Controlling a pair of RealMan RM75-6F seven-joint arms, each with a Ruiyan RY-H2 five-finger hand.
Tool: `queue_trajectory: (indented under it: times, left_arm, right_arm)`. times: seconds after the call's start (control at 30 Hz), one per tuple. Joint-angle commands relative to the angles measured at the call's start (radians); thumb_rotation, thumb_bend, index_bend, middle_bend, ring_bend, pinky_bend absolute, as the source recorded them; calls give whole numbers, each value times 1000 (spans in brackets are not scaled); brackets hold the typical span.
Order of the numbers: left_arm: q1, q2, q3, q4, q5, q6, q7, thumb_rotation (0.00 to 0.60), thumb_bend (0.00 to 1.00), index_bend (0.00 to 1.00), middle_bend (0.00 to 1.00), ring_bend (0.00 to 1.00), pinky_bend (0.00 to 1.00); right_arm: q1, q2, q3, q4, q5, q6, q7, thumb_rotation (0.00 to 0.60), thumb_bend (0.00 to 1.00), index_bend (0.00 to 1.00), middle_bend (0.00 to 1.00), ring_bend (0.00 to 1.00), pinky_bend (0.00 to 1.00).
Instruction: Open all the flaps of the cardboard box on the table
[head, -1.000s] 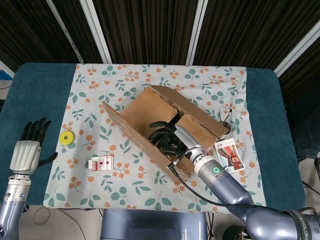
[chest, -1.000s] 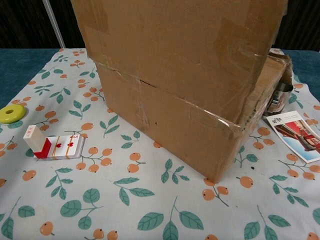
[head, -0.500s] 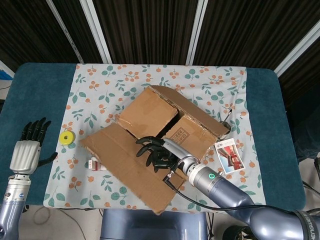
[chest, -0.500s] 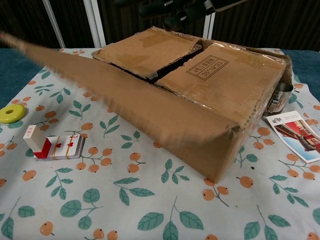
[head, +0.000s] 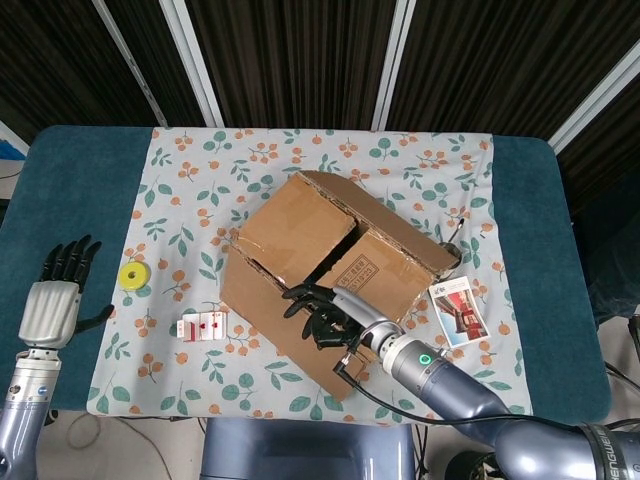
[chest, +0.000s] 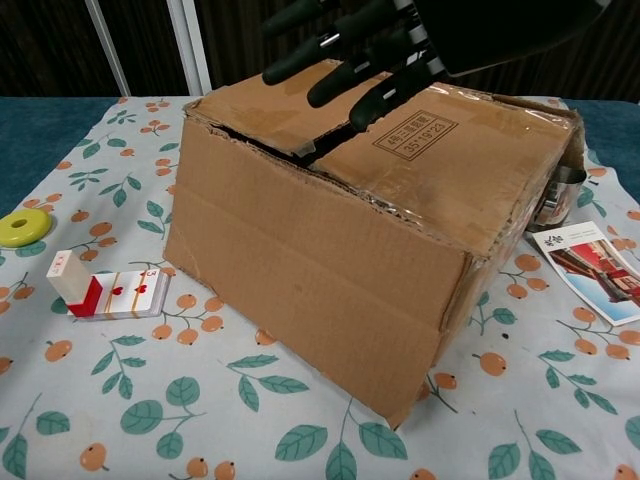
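The cardboard box (head: 330, 250) sits slanted in the middle of the floral cloth. Its two inner flaps (chest: 420, 140) lie shut across the top with a dark slit between them. The near long flap (head: 275, 320) hangs folded down over the front wall (chest: 300, 270). The far long flap (head: 385, 215) hangs folded down behind the back edge. My right hand (head: 325, 315) hovers over the box's near top edge, fingers spread and holding nothing; the chest view shows the right hand (chest: 370, 45) just above the top. My left hand (head: 58, 292) rests apart at the table's left edge, fingers extended, empty.
A yellow ring (head: 133, 275) and a red-and-white card pack (head: 203, 326) lie left of the box. A printed booklet (head: 460, 310) and a metal can (head: 452, 250) are at its right. The pack (chest: 105, 290) lies close to the hanging flap.
The near long flap swung from upright outward and down, and now hangs against the front wall. My right hand drew back from above the inner flaps to the box's near edge. The left hand stayed still.
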Motion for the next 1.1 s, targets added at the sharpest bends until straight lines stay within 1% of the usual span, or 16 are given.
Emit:
queue_trajectory:
  times: [0.03,0.07,0.1,0.17,0.23,0.27,0.33,0.37,0.43,0.53,0.63,0.67,0.73,0.83,0.97,1.1]
  left_arm:
    - [0,1,1,-2,1,-1,4,600,162,0,0,0,0]
    - [0,2,0,-2,1,-1,5,600,162,0,0,0,0]
    - [0,2,0,-2,1,-1,7,600,162,0,0,0,0]
    - [0,2,-1,-3,0,-1,9,600,162,0,0,0,0]
    - [1,2,-1,-3,-1,-1,11,600,162,0,0,0,0]
    - [1,2,-2,-4,-2,-2,13,600,162,0,0,0,0]
    - [1,2,-1,-5,-1,-2,17,600,162,0,0,0,0]
    - [1,2,-1,-5,0,-2,20,600,161,0,0,0,0]
    - [1,2,-1,-4,0,-2,25,600,162,0,0,0,0]
    - [0,0,-3,-5,-3,-4,32,600,162,0,0,0,0]
    - [-1,0,-3,-5,-3,-6,41,600,162,0,0,0,0]
    - [-3,0,-2,-6,-2,-8,47,600,162,0,0,0,0]
    - [-4,1,-2,-7,1,-9,54,600,162,0,0,0,0]
    - [-11,5,-2,-10,6,-14,71,600,162,0,0,0,0]
    - [-22,17,-2,-26,12,-29,96,600,163,0,0,0,0]
    - [-39,30,-6,-48,23,-43,121,600,167,0,0,0,0]
  right_arm:
    - [-23,-32,-82,0,-145,119,-82,600,729,214,252,383,388]
    - [-31,-38,-104,0,-180,150,-105,600,691,213,239,367,368]
    - [-50,-44,-137,0,-239,201,-142,600,637,209,223,347,346]
    - [-80,-57,-181,0,-319,275,-185,600,546,195,210,329,332]
    - [-119,-66,-236,0,-409,373,-244,600,495,177,195,304,319]
    - [-152,-77,-276,0,-476,449,-286,600,471,162,180,276,311]
    - [-196,-90,-329,8,-563,544,-342,600,443,132,150,217,298]
    - [-232,-100,-370,34,-629,609,-380,600,432,118,127,180,290]
    - [-279,-117,-421,71,-714,680,-413,600,423,104,94,136,278]
    - [-362,-133,-498,160,-831,790,-450,600,420,85,71,112,260]
    - [-426,-146,-546,245,-915,865,-457,600,421,70,63,105,258]
    - [-457,-153,-567,295,-951,901,-455,600,420,70,62,105,257]
    - [-495,-166,-588,357,-993,937,-440,600,420,71,62,105,254]
    - [-555,-186,-608,456,-1020,978,-391,600,420,71,63,105,252]
    - [-609,-208,-609,558,-1018,990,-322,600,420,70,62,105,252]
    - [-638,-230,-602,638,-1029,991,-277,600,420,71,62,105,252]
